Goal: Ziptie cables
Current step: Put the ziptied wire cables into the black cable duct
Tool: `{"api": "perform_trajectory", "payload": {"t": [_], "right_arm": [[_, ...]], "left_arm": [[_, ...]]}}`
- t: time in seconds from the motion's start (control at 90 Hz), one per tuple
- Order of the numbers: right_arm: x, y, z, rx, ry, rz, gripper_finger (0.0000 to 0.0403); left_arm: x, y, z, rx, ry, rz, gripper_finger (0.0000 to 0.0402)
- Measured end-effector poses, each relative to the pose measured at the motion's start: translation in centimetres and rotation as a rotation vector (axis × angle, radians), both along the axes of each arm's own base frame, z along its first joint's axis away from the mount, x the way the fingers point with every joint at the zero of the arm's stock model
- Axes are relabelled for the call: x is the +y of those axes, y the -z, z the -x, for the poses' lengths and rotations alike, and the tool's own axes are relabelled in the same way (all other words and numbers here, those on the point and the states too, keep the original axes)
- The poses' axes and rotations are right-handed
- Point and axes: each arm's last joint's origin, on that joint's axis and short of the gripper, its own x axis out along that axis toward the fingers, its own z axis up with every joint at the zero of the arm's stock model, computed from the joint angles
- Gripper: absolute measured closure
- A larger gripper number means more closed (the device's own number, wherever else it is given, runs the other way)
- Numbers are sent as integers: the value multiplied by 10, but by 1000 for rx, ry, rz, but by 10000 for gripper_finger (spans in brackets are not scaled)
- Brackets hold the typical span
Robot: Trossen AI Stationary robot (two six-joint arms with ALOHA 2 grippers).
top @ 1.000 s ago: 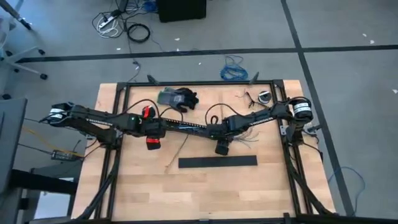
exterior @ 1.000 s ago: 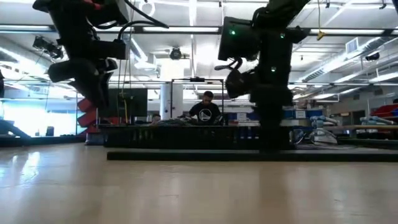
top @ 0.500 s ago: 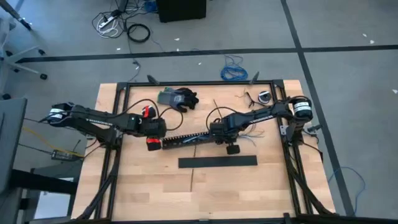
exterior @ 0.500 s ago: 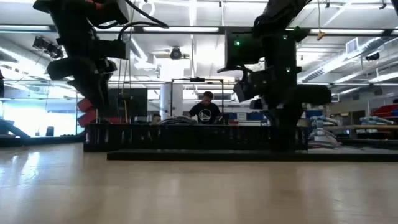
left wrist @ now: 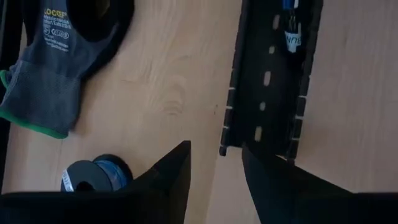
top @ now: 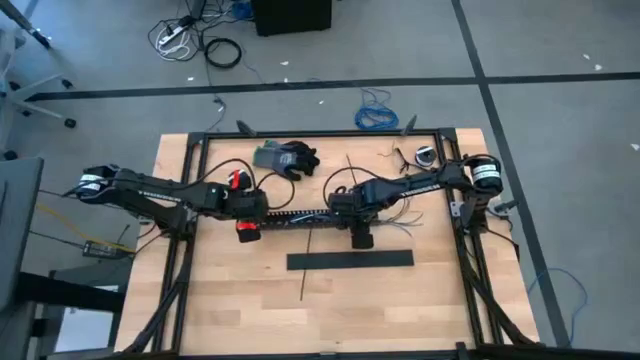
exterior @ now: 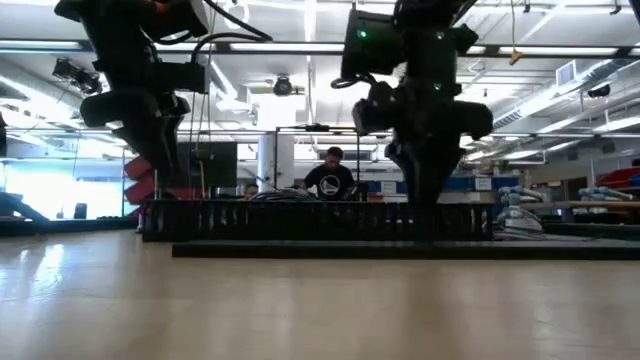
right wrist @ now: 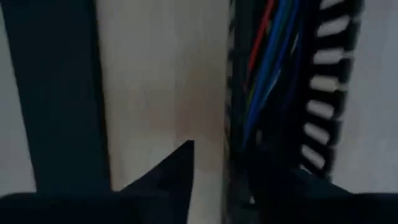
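A long black slotted duct (top: 300, 215) lies across the table's middle. The cables, blue and red wires (right wrist: 267, 62), run inside it, and their ends fan out (top: 405, 218) by the right arm. My right gripper (top: 345, 212) points down at the duct's right end, open. My left gripper (left wrist: 214, 152) hovers open at the duct's left end (left wrist: 255, 146), with the duct's corner showing between its fingertips. One ziptie, a thin black strip (top: 306, 268), runs from the duct toward the near edge. My left gripper is close over the duct's left end; I cannot tell whether it touches it. My right gripper comes from above, pointing down. One finger (right wrist: 273, 186) is down in the duct's channel among the wires and the other (right wrist: 177, 174) is outside the duct's wall (right wrist: 231, 149). Bare wood shows between that outer finger and the wall.
A wide flat black bar (top: 350, 260) lies just near of the duct. A grey and black glove (top: 285, 157) and a small spool (left wrist: 93, 177) sit on the far side. A small round thing (top: 425, 155) lies at the far right. A person shows in the room behind (exterior: 330, 175).
My right gripper has turned about its wrist and shifted a little toward the table's left. The duct has swung: its left end went toward the near edge, then partly back, while its right end stayed by the right gripper. The ziptie's near end swung toward the right.
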Motion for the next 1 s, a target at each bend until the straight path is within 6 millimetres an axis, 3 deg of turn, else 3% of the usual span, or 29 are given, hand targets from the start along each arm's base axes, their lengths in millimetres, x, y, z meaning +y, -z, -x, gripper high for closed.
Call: {"api": "perform_trajectory", "payload": {"t": [0.167,0.356,0.544,0.733,1.0], "right_arm": [[2,-14,-6,-25,4,43,197],[3,-46,-24,-157,49,16,183],[5,-77,-49,-456,362,-154,190],[20,-75,-57,-618,761,-299,212],[42,-68,-61,-673,973,-368,224]], "left_arm": [[0,0,0,7,17,-6,264],[0,0,0,5,18,-7,264],[0,0,0,-1,3,-1,264],[0,0,0,6,23,-9,264],[0,0,0,15,47,-18,264]]}}
